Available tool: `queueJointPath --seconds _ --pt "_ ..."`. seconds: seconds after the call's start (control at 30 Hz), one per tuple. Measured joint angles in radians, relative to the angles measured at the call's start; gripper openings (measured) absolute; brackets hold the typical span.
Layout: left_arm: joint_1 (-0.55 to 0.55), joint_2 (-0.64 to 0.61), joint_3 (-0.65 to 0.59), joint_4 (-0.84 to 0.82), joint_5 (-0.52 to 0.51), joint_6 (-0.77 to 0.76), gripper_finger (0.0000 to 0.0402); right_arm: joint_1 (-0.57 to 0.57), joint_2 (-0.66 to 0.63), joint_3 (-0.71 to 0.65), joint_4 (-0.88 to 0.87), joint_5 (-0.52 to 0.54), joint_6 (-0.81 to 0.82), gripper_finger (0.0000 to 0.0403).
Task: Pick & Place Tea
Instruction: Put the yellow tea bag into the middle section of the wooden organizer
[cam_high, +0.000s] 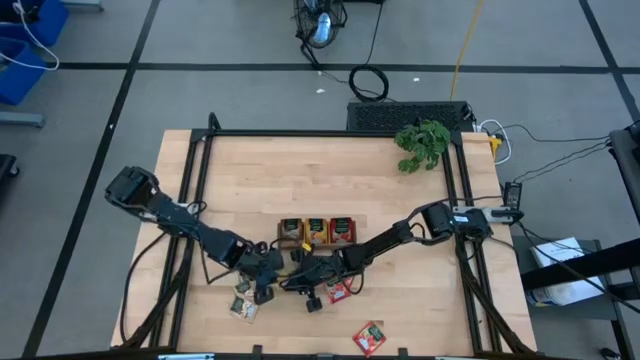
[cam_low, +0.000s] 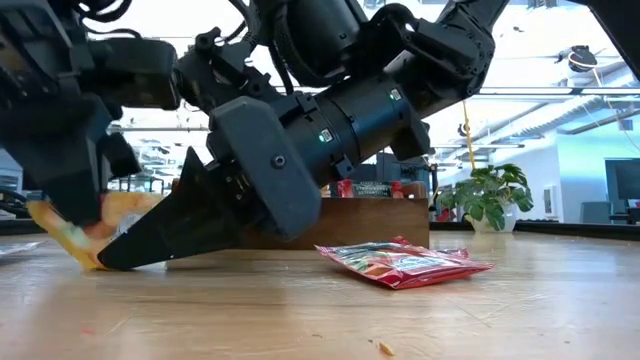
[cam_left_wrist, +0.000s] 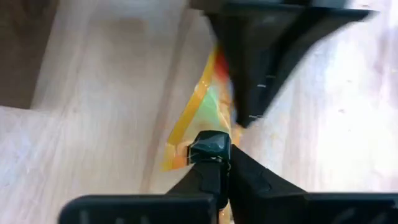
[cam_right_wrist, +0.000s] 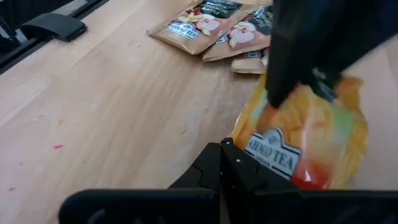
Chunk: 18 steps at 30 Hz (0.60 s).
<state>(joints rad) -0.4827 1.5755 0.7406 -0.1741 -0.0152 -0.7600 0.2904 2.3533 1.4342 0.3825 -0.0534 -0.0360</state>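
Overhead, the left pincer (cam_high: 262, 292) and the right pincer (cam_high: 312, 300) meet low at the front middle of the table (cam_high: 300, 180), just in front of the brown tray (cam_high: 316, 231); loose sachets (cam_high: 243, 306) lie beside them and a red sachet (cam_high: 369, 337) sits apart near the front edge. At table height, an orange sachet (cam_low: 75, 235) stands on edge, tilted, pinched where the dark fingers converge, while another red sachet (cam_low: 403, 262) lies flat nearby. From the left wrist, the left pincer is closed on the orange sachet's (cam_left_wrist: 199, 118) edge. From the right wrist, the right pincer (cam_right_wrist: 222, 163) is closed, its tip at the sachet's rim; whether it grips cannot be determined.
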Motion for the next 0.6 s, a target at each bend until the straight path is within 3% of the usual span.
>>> queueJointPath --seconds 0.2,0.37,0.43,0.6 --pt "-0.013 -0.052 0.001 -0.035 -0.038 0.013 0.0017 0.03 -0.032 -0.002 -0.005 0.001 -0.01 0.0002" --pt "-0.024 -0.078 0.001 -0.071 -0.069 0.014 0.0007 0.09 -0.127 -0.008 -0.114 -0.106 -0.013 0.004" --pt "-0.036 -0.088 0.001 -0.078 -0.083 0.022 0.0008 0.124 -0.186 -0.008 -0.154 -0.049 -0.021 0.0067" --pt "-0.081 -0.089 0.038 -0.104 -0.151 0.046 0.001 0.179 -0.29 -0.038 -0.174 0.271 -0.068 0.0151"
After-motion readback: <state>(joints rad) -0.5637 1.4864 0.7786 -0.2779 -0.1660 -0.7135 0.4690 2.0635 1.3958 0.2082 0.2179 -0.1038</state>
